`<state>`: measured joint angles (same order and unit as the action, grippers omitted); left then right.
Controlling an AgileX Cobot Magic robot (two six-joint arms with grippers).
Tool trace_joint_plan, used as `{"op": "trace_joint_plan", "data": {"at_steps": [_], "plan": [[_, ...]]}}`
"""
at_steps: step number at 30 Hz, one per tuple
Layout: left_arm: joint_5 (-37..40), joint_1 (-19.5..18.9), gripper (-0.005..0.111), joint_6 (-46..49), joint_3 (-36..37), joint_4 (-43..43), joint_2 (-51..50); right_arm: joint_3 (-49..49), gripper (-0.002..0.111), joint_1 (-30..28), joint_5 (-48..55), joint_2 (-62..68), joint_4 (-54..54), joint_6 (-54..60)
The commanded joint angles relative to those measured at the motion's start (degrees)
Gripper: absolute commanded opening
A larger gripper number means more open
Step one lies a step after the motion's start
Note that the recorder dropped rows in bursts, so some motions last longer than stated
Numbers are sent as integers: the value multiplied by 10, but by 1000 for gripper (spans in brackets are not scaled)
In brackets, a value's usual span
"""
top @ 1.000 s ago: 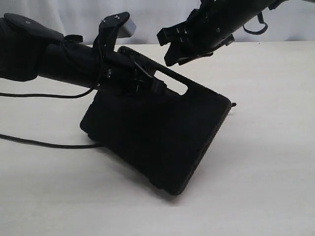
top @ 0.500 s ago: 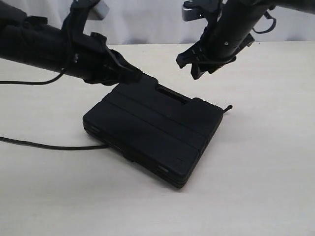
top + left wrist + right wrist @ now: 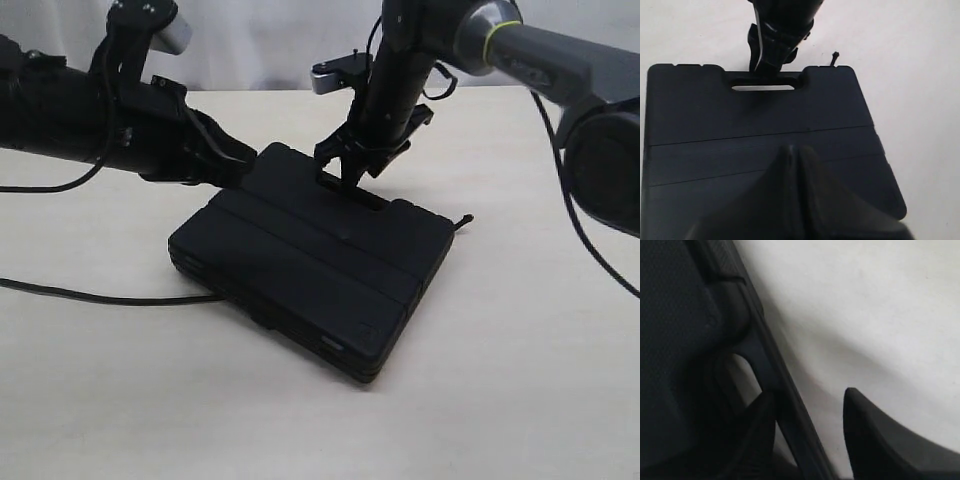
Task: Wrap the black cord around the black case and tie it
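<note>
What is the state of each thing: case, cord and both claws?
black case, lying flat on the table, lid closed.
black cord, runs in under the case's left side, end out at the right corner; none over the lid.
left claw, shut, nothing visible in it.
right claw, open, astride the case's handle bar.

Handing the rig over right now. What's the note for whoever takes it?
Left hand: shut, nothing seen in it, raised clear of the case.
Right hand: open, one finger in the handle cut-out, the other outside the handle bar; not clamped.
Case: lying flat.
Cord: runs in under the case's left side; tufted end pokes out at the right corner.
Done: cord seems to pass under the case.
Left: wrap it over the top, tie.
</note>
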<state>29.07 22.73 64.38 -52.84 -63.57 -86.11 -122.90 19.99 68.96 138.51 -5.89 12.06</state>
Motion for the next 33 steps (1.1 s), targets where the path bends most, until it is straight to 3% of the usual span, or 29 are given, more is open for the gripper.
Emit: {"op": "trace_joint_plan", "data": {"at_steps": [1, 4, 11, 13, 19, 24, 30, 33], "plan": [[-16, 0, 0, 0, 4, -1, 3, -10, 42, -1, -4, 22, -1, 18], [-19, 0, 0, 3, 4, -1, 3, -10, 41, -1, -13, 29, 9, 18], [-25, 0, 0, 17, 4, -1, 3, -10, 21, 0, 10, 30, -46, 66], [-25, 0, 0, 17, 4, -1, 3, -10, 24, 0, 10, 28, -46, 77], [-29, 0, 0, 43, 18, -1, 3, -10, 50, 1, 10, 2, -2, 68], [-43, 0, 0, 54, 26, -1, 3, -1, 45, 1, 10, 0, -11, 104], [-43, 0, 0, 58, 26, -1, 3, 0, 45, 1, 10, 39, 59, 93], [-55, 0, 0, 58, 27, -2, 3, 0, 17, 1, 10, 36, 55, 93]]}}
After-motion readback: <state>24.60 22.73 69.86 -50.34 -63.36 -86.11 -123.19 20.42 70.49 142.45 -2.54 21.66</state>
